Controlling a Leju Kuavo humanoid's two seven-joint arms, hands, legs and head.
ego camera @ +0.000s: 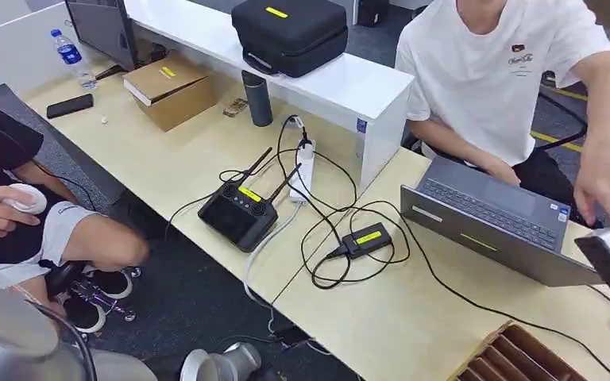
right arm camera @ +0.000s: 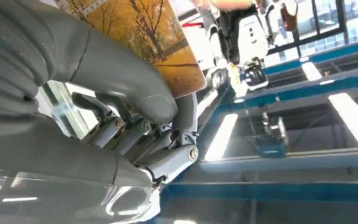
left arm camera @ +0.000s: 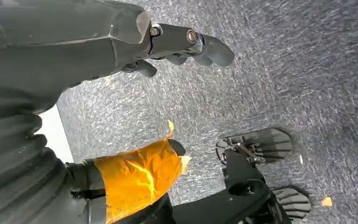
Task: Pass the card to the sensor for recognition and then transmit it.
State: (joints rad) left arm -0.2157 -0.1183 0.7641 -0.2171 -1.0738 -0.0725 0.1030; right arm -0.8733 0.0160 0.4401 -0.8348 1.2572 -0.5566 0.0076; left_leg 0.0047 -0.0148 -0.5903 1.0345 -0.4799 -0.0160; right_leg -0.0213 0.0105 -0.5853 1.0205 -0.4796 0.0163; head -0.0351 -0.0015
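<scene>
Your right hand (right arm camera: 135, 126) pinches the card (right arm camera: 154, 42) between thumb and fingers, raised off the tabletop (ego camera: 413, 317). It looks thin, stiff and slick (likely to slide), so keep hold near its edge. Your left hand (left arm camera: 177, 44) hangs loose, holding nothing.

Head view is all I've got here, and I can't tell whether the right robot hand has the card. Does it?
Observer: Yes. The right wrist view shows the right robot hand pinching a glossy card printed with yellow autumn trees between thumb and fingers.
Operator: What about the left robot hand?
Observer: The left robot hand holds nothing. Its fingers are apart from the thumb, and it hangs over grey carpet.
Operator: Anything odd on it?
Observer: Orange tape is wrapped round what looks like its thumb.
</scene>
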